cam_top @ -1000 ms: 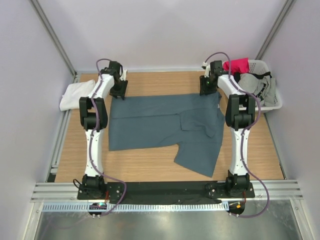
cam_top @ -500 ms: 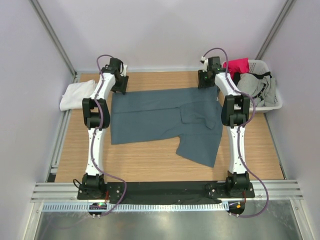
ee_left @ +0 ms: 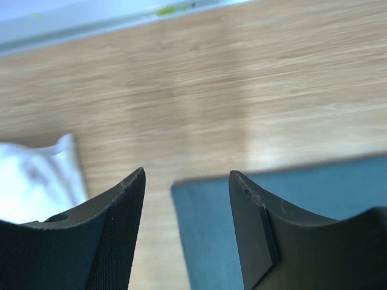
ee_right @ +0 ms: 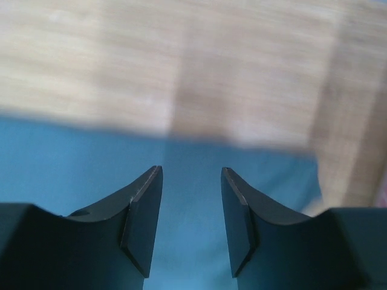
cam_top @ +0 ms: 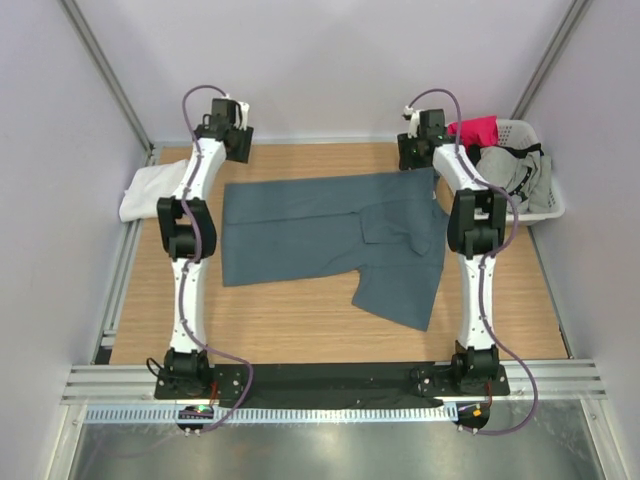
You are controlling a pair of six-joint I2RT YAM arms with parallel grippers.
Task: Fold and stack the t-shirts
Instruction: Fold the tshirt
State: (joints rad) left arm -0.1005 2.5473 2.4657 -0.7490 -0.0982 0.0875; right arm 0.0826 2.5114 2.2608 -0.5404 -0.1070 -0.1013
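Observation:
The slate-blue t-shirt (cam_top: 320,230) lies spread flat on the wooden table, one part folded over at the right and a flap hanging toward the front. A folded white t-shirt (cam_top: 148,190) lies at the table's left edge. My left gripper (cam_top: 232,143) is open and empty, above bare wood just beyond the blue shirt's far left corner (ee_left: 199,199). My right gripper (cam_top: 416,152) is open and empty over the shirt's far right edge (ee_right: 181,181). The white shirt also shows in the left wrist view (ee_left: 36,178).
A white laundry basket (cam_top: 545,205) at the far right holds a pink garment (cam_top: 473,129) and grey clothes (cam_top: 520,170). Walls close in the back and both sides. A metal rail (cam_top: 330,380) runs along the near edge.
Both grippers have let go of the blue shirt's far corners and lifted away toward the back. The shirt has been drawn back and now lies flat.

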